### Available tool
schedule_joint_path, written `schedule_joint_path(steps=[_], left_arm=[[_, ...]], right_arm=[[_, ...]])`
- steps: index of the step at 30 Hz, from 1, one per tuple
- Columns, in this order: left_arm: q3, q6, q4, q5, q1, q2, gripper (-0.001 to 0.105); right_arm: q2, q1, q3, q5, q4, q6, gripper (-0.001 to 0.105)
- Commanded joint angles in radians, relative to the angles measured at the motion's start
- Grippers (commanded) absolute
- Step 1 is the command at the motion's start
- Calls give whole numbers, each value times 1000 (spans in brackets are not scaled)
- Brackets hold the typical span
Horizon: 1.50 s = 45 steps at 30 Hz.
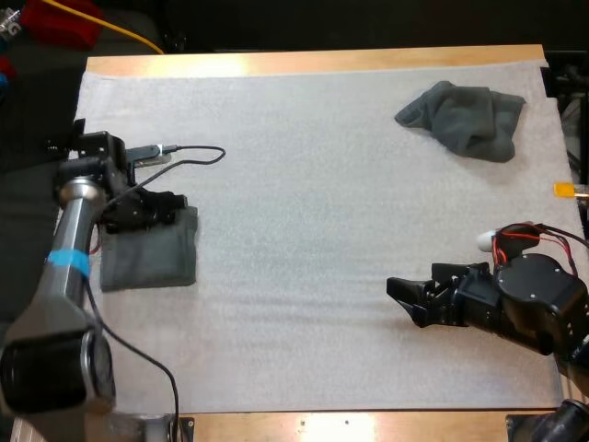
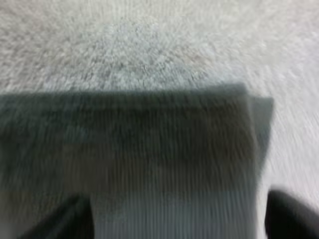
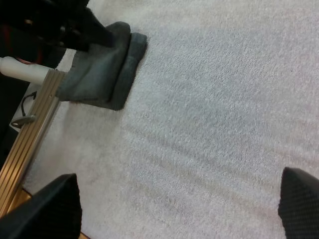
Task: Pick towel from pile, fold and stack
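High view puts my left gripper (image 1: 166, 208) at the far edge of the folded towel (image 1: 152, 253), near the left side of the white mat (image 1: 304, 184). Left wrist view gives its two fingers (image 2: 291, 214) standing wide apart, with the flat cloth under and between them; they do not pinch it, so I judge this gripper open and the towel already set down. From the right wrist view this towel seems to lie in two layers, maybe a small stack.

My right gripper (image 1: 409, 299) hovers above bare mat at the near right, pointing to the middle of the mat. Its fingers (image 3: 50, 206) are apart and hold nothing.

From there outward, the crumpled towel (image 1: 465, 118) lies at the far right of the mat, well apart from both grippers. It sits beyond the right gripper, toward the table's far side, and its longer side runs about left to right. The right arm is clearly nearer to it than the left arm. I think the next pick belongs to the right arm, which must turn and reach forward.
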Motion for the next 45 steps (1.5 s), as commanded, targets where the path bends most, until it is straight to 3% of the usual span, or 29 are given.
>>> schedule_joint_path(steps=[1, 5, 7, 12, 23, 35, 45], left_arm=[[-7, 9, 37, -8, -2, -34, 67], [3, 42, 101, -90, -2, -84, 67], [46, 42, 102, -109, -2, -85, 67], [124, 42, 57, -107, -2, -46, 67], [113, 53, 118, -80, -2, -10, 67], [110, 53, 138, -47, -2, -374, 67], [110, 21, 173, 41, -2, -644, 67]], right_arm=[[-5, -3, -8, -8, -6, 1, 78], [-5, -3, -8, -8, -6, 1, 78], [-5, -3, -8, -8, -6, 1, 78], [-5, -3, -8, -18, -6, 1, 78], [-5, -3, -8, -33, -6, 1, 78], [-5, -3, -8, -33, -6, -15, 78], [-5, -3, -8, 22, 4, -73, 78]])
